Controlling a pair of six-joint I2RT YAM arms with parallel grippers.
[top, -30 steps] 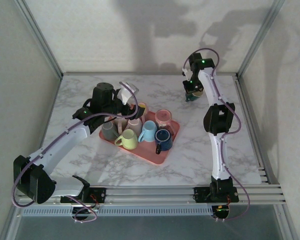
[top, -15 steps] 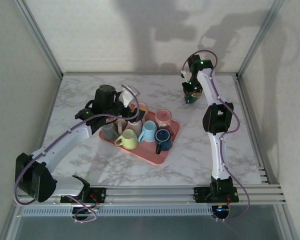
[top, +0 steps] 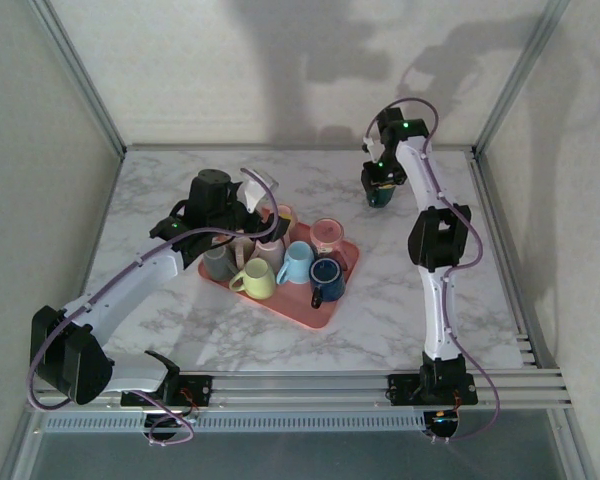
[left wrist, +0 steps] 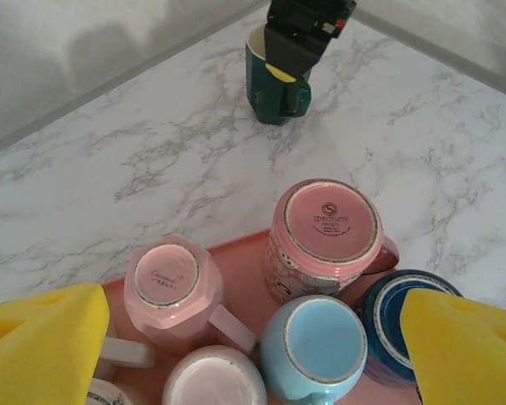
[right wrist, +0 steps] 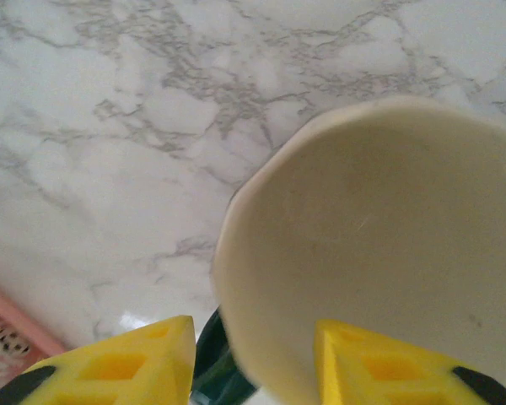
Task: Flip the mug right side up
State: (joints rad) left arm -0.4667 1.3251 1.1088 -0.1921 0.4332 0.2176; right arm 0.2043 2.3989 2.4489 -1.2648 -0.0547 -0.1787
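jaws of my right gripper (right wrist: 249,363) have just spread off the dark teal ceramic mug (left wrist: 271,101), left upright: turning apparently complete.

Dark teal mug (left wrist: 271,99) with cream interior, upright, mouth up, on marble table (left wrist: 152,152).

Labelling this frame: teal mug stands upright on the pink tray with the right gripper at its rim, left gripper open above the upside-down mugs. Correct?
No: the teal mug stands upright on the marble table, beyond the pink tray, as the left wrist view shows. The rest holds: right gripper at its rim, left gripper open above the upside-down mugs.
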